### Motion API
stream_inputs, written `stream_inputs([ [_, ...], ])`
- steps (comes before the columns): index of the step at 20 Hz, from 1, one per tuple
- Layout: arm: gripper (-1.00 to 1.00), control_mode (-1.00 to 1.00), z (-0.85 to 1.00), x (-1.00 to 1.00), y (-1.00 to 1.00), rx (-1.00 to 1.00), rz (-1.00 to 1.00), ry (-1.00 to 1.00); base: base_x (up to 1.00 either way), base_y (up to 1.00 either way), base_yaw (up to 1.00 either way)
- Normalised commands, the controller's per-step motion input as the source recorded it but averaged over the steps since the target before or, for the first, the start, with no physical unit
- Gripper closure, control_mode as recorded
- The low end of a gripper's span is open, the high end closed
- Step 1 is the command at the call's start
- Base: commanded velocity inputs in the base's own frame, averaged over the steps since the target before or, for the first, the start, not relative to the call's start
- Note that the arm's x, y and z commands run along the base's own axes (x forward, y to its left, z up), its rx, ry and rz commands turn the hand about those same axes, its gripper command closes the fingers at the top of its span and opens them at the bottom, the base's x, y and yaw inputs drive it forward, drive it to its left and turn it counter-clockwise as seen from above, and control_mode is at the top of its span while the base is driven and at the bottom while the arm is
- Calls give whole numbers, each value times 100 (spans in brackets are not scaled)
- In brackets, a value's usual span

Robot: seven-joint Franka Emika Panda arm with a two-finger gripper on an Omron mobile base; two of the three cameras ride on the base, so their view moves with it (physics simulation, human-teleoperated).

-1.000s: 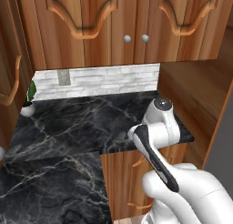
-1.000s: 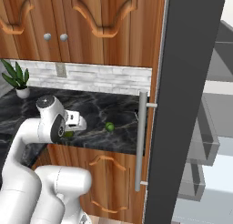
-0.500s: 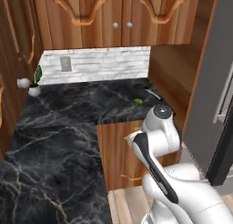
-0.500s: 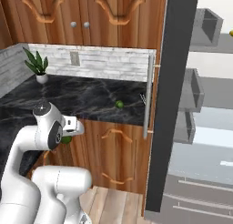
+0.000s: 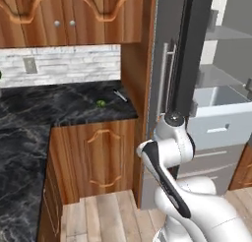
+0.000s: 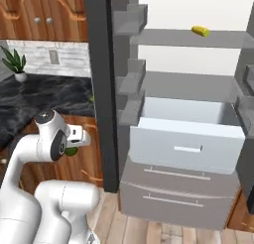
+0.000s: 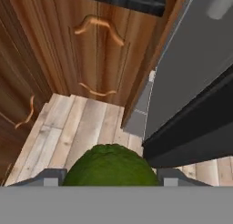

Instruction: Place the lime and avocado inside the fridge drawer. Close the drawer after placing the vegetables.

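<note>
The fingers (image 7: 111, 180) pinch the avocado (image 7: 110, 166). In the hand view this dark green fruit sits at 6 o'clock, between 2 small grey tips. Below it is a wooden floor (image 7: 84, 127). A wooden cabinet door (image 7: 98, 50) is at 11 o'clock, and the dark edge of the fridge door (image 7: 191, 127) is at 3 o'clock.

In the right base view the avocado (image 6: 71, 151) peeks out under the white arm, at 9 o'clock in that picture. The fridge drawer (image 6: 186, 131) is pulled open, at 3 o'clock from the arm. It is a pale blue box with a small silver handle (image 6: 187, 149). The avocado is well apart from it. 2 darker grey drawers (image 6: 178, 198) sit under it. A yellow corn cob (image 6: 200, 31) lies on a shelf at 1 o'clock.

In the left base view the lime (image 5: 101, 103) rests on the black counter (image 5: 54, 108), at 10 o'clock from the arm. It is small and bright green. A thin silver thing (image 5: 120, 95) lies near it. The fridge drawer (image 5: 221, 118) is at 3 o'clock there.

A little plant (image 6: 15, 64) stands far back on the counter.
</note>
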Motion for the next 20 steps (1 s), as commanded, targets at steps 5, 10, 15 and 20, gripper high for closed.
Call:
stream_inputs([
  [5,100,100,0,0,0,0,0,0,-7,-100,0],
  [10,100,100,0,0,0,0,0,0,5,-100,-1],
  [15,100,100,0,0,0,0,0,0,80,-47,0],
  [20,100,100,0,0,0,0,0,0,84,-1,0],
])
